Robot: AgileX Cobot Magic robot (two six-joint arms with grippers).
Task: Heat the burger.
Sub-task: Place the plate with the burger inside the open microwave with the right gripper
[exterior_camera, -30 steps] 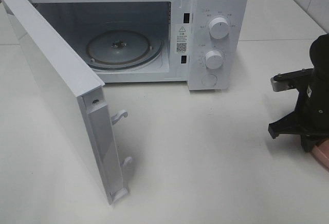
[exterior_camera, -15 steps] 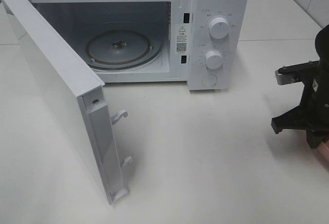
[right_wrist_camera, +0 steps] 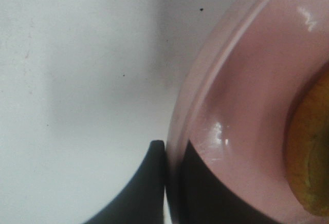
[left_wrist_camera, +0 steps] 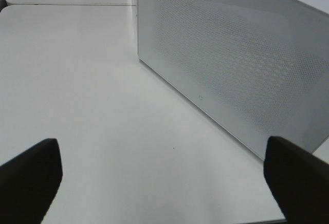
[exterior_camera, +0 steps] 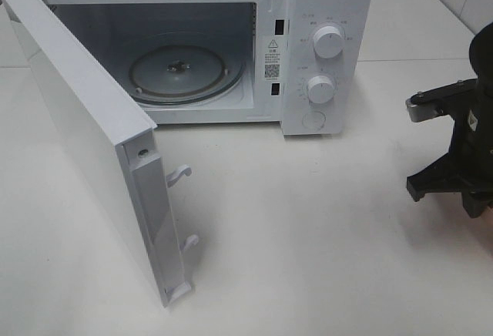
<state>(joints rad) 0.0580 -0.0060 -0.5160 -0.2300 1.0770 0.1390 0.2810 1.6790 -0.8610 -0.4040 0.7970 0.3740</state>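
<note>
The fist-sized burger with a glossy golden-brown bun (right_wrist_camera: 311,147) sits on a round pink plate (right_wrist_camera: 247,80), and only a sliver of its bun edge shows in the right wrist view; the high view shows a sliver of the plate but no burger, since the black right arm (exterior_camera: 466,159) stands at the right edge of that picture. The right gripper (right_wrist_camera: 172,154) is clamped tight on the round pink plate, its black fingers (right_wrist_camera: 149,183) pinching the raised rim, one outside the rim and one on the inner side. The plate is held above the white tabletop (exterior_camera: 308,236), well apart from the boxy white microwave oven (exterior_camera: 323,12) at the back. That oven has two round white knobs (exterior_camera: 329,42) one above the other on its right panel, and a round glass turntable (exterior_camera: 185,74) lies inside the cavity. Its white hinged door (exterior_camera: 77,120) is swung wide towards the front left. The left gripper (left_wrist_camera: 162,178) is spread wide with nothing between its dark fingertips (left_wrist_camera: 31,172); it hangs over the tabletop, facing the dotted outer face of the open door
</note>
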